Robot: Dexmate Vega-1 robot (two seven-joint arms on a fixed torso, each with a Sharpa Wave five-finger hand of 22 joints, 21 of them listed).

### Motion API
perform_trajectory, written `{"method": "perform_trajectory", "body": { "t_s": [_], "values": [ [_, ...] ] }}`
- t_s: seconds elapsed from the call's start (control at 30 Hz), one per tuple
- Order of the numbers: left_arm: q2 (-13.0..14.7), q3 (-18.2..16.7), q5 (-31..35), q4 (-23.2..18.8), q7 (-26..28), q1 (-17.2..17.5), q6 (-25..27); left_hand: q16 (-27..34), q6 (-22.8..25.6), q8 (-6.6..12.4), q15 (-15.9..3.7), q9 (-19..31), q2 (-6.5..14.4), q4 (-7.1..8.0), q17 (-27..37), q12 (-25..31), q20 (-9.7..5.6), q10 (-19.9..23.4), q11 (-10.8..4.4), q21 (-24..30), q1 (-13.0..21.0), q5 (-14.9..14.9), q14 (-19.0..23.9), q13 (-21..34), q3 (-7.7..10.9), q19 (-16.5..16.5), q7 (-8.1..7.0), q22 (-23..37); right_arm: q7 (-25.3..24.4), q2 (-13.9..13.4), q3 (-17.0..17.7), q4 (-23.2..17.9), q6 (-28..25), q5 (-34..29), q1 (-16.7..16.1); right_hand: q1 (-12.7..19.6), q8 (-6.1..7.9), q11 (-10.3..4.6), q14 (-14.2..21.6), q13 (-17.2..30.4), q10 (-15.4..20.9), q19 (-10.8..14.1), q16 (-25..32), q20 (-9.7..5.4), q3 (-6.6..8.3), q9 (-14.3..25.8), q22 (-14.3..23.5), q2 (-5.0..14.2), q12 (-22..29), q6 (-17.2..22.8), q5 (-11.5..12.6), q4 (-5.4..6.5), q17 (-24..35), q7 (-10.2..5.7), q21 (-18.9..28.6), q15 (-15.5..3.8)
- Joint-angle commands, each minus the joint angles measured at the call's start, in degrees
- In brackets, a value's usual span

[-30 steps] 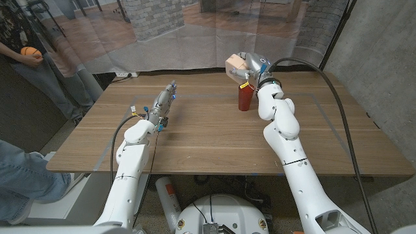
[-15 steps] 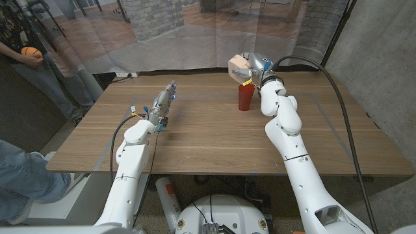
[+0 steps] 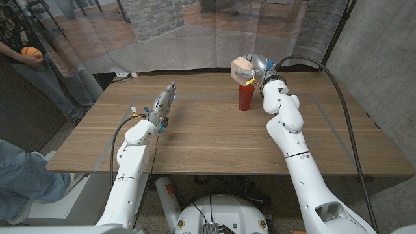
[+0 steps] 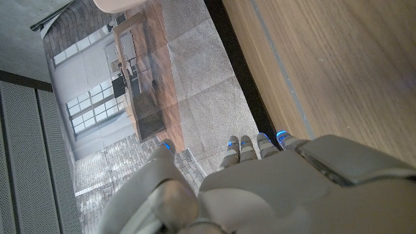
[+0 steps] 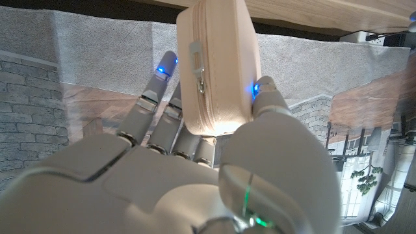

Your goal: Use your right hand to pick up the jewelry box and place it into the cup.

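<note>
Standing idle on the left of the wooden table (image 3: 208, 140), the left hand (image 3: 162, 104) points toward the far edge with its fingers straight and close together, holding nothing; it seems parked there simply to keep out of the way, since the task belongs to the other arm. At the far left edge of the head view a person (image 3: 26, 58) stands beside the table holding something small and orange. Further right, toward the far side of the table, the red cup (image 3: 245, 99) stands upright, its mouth open to receive the load. Just above it and a little to its left, the right hand (image 3: 259, 67) holds the jewelry box (image 3: 241, 68) in the air, clear of the cup. The right wrist view shows the pale zippered box clamped between thumb and fingers (image 5: 159, 88), a grip that leaves its free end exposed, probably so it can be lowered into the cup's mouth.
</note>
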Motion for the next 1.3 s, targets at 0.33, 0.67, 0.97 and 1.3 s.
{"method": "perform_trajectory", "body": {
  "t_s": [0.33, 0.67, 0.97, 1.3],
  "values": [
    [0.0, 0.3, 0.4, -0.3, 0.6, 0.1, 0.2, 0.0, 0.0, 0.04, -0.07, 0.3, 0.0, -0.03, 0.2, 0.0, 0.40, 0.3, 0.10, 0.0, 0.8, -0.1, 0.0, 0.2, -0.30, -2.5, -0.18, 0.3, 1.2, -1.2, 0.6, 2.8, -2.3, 0.1, 1.5, 4.1, 0.02, -2.61, 0.2, 0.3, 2.9, 0.0, -0.5, -0.17, 0.50, 0.4, 0.1, 4.50, -0.1, 0.2, -0.2, 0.59, 0.3, -0.05, 0.6, -4.35],
    [0.0, 0.6, 0.9, 0.1, 0.7, -0.1, 0.4, -0.1, -0.1, 0.03, -0.04, 0.3, 0.1, -0.04, 0.2, 0.0, 0.41, 0.3, 0.08, 0.0, 0.8, -0.1, -0.1, 0.2, -0.34, -2.5, -0.15, 0.3, 2.0, -1.6, 0.6, 3.9, -3.6, -0.3, 2.0, 4.0, -0.04, -2.63, 0.3, 0.3, 3.0, -0.1, -0.5, -0.18, 0.44, 0.4, 0.1, 4.51, -0.1, 0.2, -0.3, 0.65, 0.4, -0.09, 0.6, -4.43],
    [0.0, 0.7, 1.2, 0.1, 0.7, -0.4, 0.8, 0.0, 0.0, 0.05, -0.05, 0.3, 0.1, -0.05, 0.2, 0.0, 0.43, 0.4, 0.05, 0.0, 0.8, -0.1, 0.0, 0.2, -0.37, -2.5, -0.17, 0.3, 2.4, -2.0, 0.7, 4.4, -4.3, -0.2, 2.1, 3.9, -0.14, -2.60, 0.3, 0.3, 3.0, -0.2, -0.5, -0.16, 0.36, 0.4, 0.1, 4.58, -0.2, 0.1, -0.4, 0.77, 0.5, -0.06, 0.7, -4.26],
    [-0.2, 0.8, 1.3, 0.3, 0.6, -0.4, 0.9, -0.1, 0.0, 0.06, -0.02, 0.3, 0.2, -0.05, 0.2, 0.0, 0.43, 0.4, -0.03, 0.0, 0.9, -0.2, 0.0, 0.2, -0.40, -2.5, -0.15, 0.3, 2.2, -1.8, 0.3, 5.5, -5.1, -0.1, 2.7, 3.7, -0.22, -2.48, 0.3, 0.3, 3.0, -0.3, -0.6, -0.07, 0.29, 0.5, 0.1, 4.66, -0.3, 0.1, -0.4, 0.91, 0.6, -0.03, 0.7, -4.30]
  ]
}}
